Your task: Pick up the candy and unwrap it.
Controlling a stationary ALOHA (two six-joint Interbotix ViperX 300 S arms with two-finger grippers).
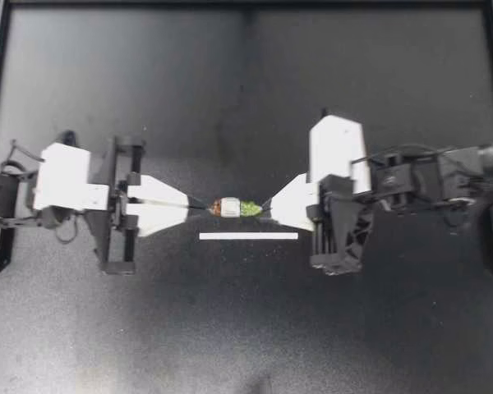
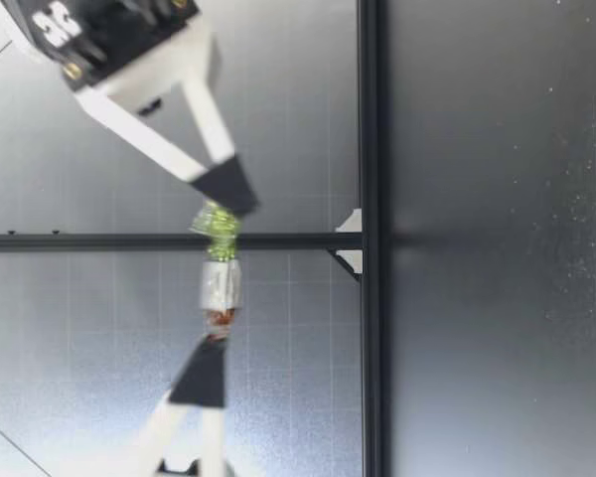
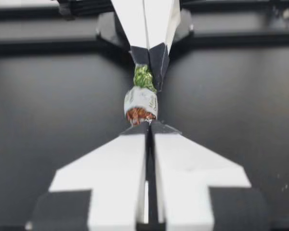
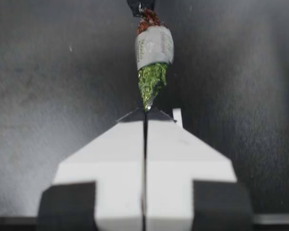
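Here is the black tabletop [image 1: 246,98], wide and dark, with the two arms reaching in from its left and right edges to meet near its middle. The left pincer [image 1: 199,207] has its white fingers pressed together, pinching the reddish-brown twisted end of the candy [image 1: 236,208]. Opposite it, the right pincer [image 1: 267,207] is also pressed tight, pinching the green twisted end. A thin white strip [image 1: 248,236] lies flat on the tabletop just beside the line between the two, parallel to it. From table height, the candy [image 2: 220,278] hangs clear above the surface, strung between the right pincer [image 2: 228,189] and the left pincer [image 2: 204,373]. Along the left pincer [image 3: 149,126], the silver-banded candy [image 3: 141,98] sits right at its tips. Along the right pincer [image 4: 145,113], the candy's [image 4: 154,48] green tail narrows to a point in its grip.
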